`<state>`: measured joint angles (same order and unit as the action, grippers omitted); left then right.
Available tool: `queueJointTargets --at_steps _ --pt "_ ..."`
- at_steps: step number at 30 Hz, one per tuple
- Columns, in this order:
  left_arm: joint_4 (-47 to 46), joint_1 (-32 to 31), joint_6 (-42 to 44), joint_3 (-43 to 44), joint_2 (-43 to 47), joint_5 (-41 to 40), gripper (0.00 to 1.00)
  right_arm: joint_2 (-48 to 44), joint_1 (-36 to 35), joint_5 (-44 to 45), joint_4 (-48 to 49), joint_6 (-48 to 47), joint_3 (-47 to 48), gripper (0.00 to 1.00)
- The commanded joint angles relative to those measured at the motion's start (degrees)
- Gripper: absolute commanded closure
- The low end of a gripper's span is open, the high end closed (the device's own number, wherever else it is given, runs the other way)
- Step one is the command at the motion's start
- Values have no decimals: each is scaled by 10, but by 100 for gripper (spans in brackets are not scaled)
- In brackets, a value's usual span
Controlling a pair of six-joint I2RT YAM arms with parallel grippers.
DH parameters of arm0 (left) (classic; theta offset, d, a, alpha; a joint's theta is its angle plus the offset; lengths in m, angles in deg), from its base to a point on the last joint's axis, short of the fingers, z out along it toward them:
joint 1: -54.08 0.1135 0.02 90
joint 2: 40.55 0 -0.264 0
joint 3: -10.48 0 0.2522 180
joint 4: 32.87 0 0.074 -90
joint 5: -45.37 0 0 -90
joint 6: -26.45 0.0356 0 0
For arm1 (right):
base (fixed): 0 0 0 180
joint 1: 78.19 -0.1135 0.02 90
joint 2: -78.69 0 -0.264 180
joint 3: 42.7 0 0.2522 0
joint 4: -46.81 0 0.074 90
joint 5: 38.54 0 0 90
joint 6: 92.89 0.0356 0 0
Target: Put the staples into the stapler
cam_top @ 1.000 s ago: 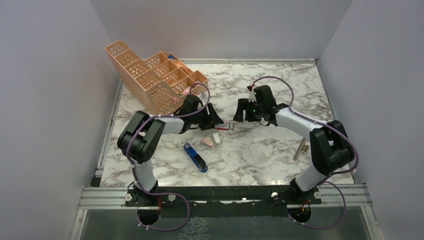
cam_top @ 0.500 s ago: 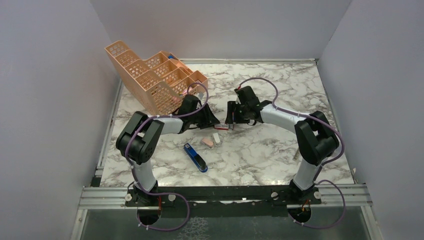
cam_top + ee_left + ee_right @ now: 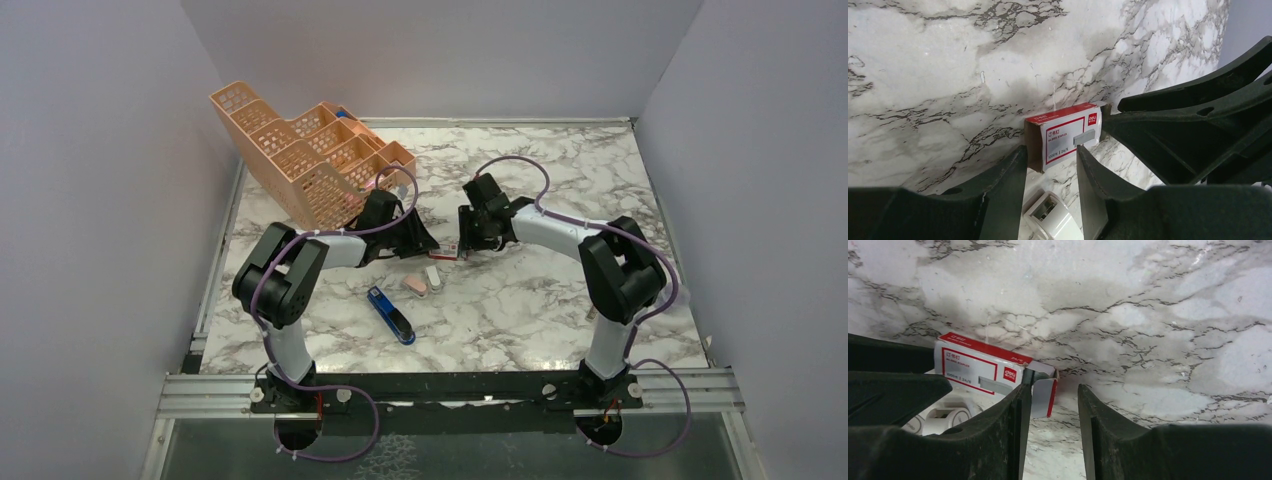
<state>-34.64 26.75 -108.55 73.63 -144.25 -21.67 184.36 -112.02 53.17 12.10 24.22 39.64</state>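
Flap (image 3: 1043,392) of staple box (image 3: 978,365) now sits between narrow-open jaws of right gripper (image 3: 1052,390), newly moved in, left gripper (image 3: 1050,150) pinching box's opposite end; staples unseen, likely inside, stapler (image 3: 390,315) near box, untouched.

- The red-and-white box (image 3: 1063,134) carries a white "deli" logo on a red patch at one corner of its white face.
- Inside the red frame on that face stand the Chinese characters "订书钉". The small line under them appears to end in "STAPLES".
- Lower in the frame stand "1000" and "24/6".
- The remaining fine print is too small to read.
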Motion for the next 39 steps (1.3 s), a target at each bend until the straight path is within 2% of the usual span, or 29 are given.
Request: queueJointTargets --at_steps 1,6,9,19,26,29,39 --pt "-2 2 14 11 -10 -4 57 8 -5 34 -31 10 12 57" --pt "-1 2 16 14 -12 -1 57 0 -5 63 -45 21 11 59" --pt "1 2 19 16 -10 -4 59 0 -5 74 -42 23 8 67" --pt "-9 2 26 23 -14 17 65 4 -5 32 -25 27 3 80" --pt "-13 2 28 28 -21 24 76 8 -5 33 -24 28 -1 93" --pt "-13 2 28 31 -28 24 79 8 -5 33 -23 26 -2 94" --pt "-10 2 44 29 -28 6 100 3 -5 40 -24 23 -7 99"
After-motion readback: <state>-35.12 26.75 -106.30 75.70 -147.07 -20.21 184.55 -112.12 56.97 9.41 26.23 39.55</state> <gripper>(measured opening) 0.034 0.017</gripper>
